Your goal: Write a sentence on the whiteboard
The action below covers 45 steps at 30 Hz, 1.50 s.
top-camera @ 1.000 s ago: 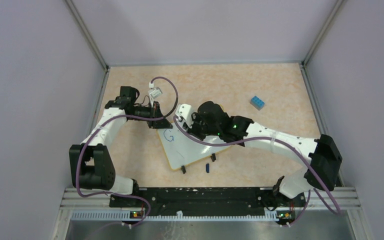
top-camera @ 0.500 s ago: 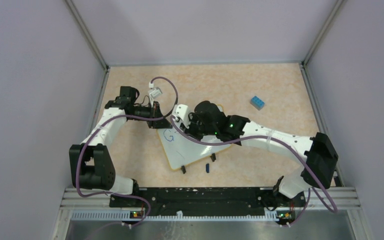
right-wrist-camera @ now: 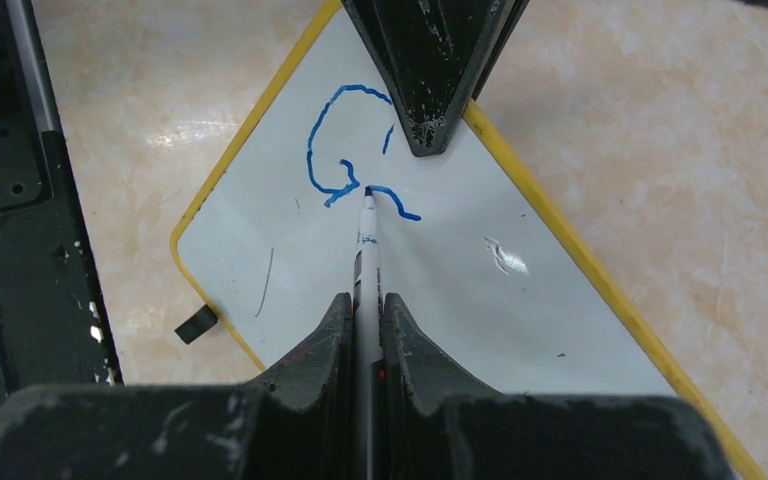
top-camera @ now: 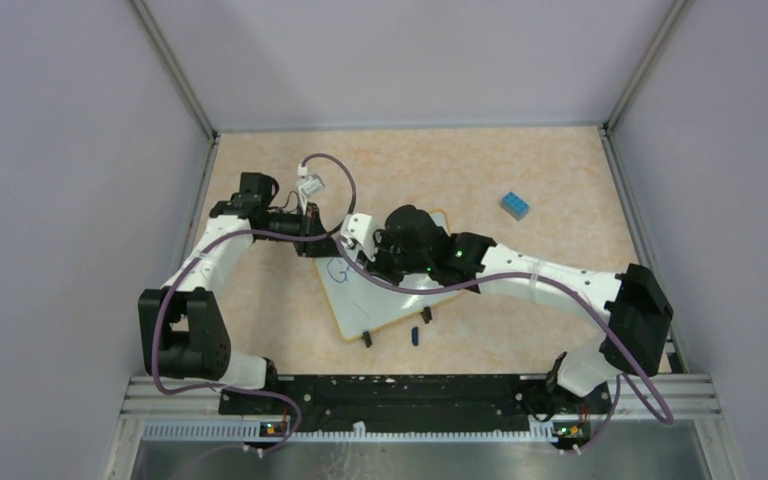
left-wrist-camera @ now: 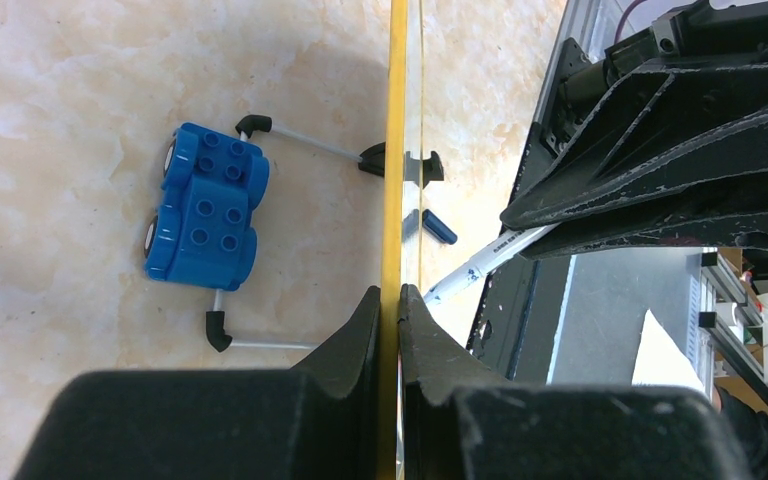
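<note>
The left gripper (left-wrist-camera: 388,295) is clamped on the far-left yellow rim of the whiteboard (top-camera: 380,305), which sits mid-table bearing blue lettering (right-wrist-camera: 348,172), a "G" and one short stroke, where the marker (right-wrist-camera: 367,250) tip touches, gripped tight by the right gripper (right-wrist-camera: 365,300); a blue block (top-camera: 516,206) lies well apart rightward.

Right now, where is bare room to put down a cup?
Free: the far table strip by the back wall, left of the blue block; the near patch between left arm and whiteboard. Crowded: the middle, where the right arm crosses the whiteboard.
</note>
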Each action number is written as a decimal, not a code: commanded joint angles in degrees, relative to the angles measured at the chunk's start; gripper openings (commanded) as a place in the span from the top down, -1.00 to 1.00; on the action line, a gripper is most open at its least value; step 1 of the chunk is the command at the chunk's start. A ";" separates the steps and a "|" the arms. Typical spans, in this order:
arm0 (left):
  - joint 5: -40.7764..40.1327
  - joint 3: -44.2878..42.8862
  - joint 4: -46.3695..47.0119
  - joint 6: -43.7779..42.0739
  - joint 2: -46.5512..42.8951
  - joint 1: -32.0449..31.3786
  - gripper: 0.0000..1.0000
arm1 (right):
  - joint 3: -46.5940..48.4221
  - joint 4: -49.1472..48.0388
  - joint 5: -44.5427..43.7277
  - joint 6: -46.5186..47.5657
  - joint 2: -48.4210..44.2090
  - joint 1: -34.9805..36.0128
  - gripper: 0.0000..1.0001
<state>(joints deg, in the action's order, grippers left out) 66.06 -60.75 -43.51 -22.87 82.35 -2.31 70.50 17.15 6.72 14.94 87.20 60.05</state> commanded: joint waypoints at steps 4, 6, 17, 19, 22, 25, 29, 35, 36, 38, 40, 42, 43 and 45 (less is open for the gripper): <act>-2.59 -0.15 0.47 -0.77 -0.63 0.20 1.00 | -2.56 0.01 -2.28 0.53 -2.03 0.08 1.00; -2.52 -0.24 0.53 -0.69 -0.46 0.19 1.00 | -2.99 0.18 -2.47 0.60 -2.54 0.08 1.00; -2.52 -0.40 0.70 -0.38 -0.43 0.19 1.00 | -4.12 0.95 -4.59 1.52 -4.43 -1.49 1.00; -2.52 -0.37 0.77 -0.25 -0.46 0.20 1.00 | -3.93 0.93 -5.12 1.74 -4.49 -1.60 1.00; -2.53 -0.33 0.78 -0.33 -0.37 0.17 1.00 | -3.48 0.91 -5.92 1.85 -4.40 -1.74 1.00; -2.44 -0.33 0.83 -0.26 -0.41 0.20 1.00 | -2.92 0.92 -6.10 1.98 -4.38 -2.03 1.00; -2.26 -0.29 0.88 -0.31 -0.28 0.20 1.00 | -2.16 0.77 -6.54 1.94 -4.07 -2.11 1.00; -2.24 -0.33 0.79 -0.42 -0.40 0.20 1.00 | -1.12 0.69 -6.55 1.85 -3.45 -2.28 1.00; -2.23 -0.33 0.79 -0.43 -0.35 0.20 1.00 | -0.93 0.82 -6.57 1.85 -3.37 -2.25 1.00; -2.22 -0.33 0.79 -0.42 -0.39 0.19 1.00 | -0.57 0.77 -6.55 1.85 -3.27 -2.25 1.00; -2.24 -0.31 0.79 -0.46 -0.37 0.19 1.00 | -0.29 0.63 -6.55 1.78 -3.17 -2.31 1.00; -2.21 -0.31 0.79 -0.50 -0.39 0.20 1.00 | -0.04 0.68 -6.55 1.76 -3.01 -2.30 1.00; -2.18 -0.33 0.79 -0.51 -0.36 0.20 1.00 | 0.07 0.65 -6.55 1.69 -2.93 -2.31 1.00; -2.17 -0.33 0.75 -0.50 -0.36 0.20 1.00 | 0.26 0.56 -6.55 1.67 -2.77 -2.31 1.00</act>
<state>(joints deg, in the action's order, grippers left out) 66.11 -60.75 -43.42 -22.81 82.35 -2.31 67.48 19.00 4.43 15.44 84.38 59.42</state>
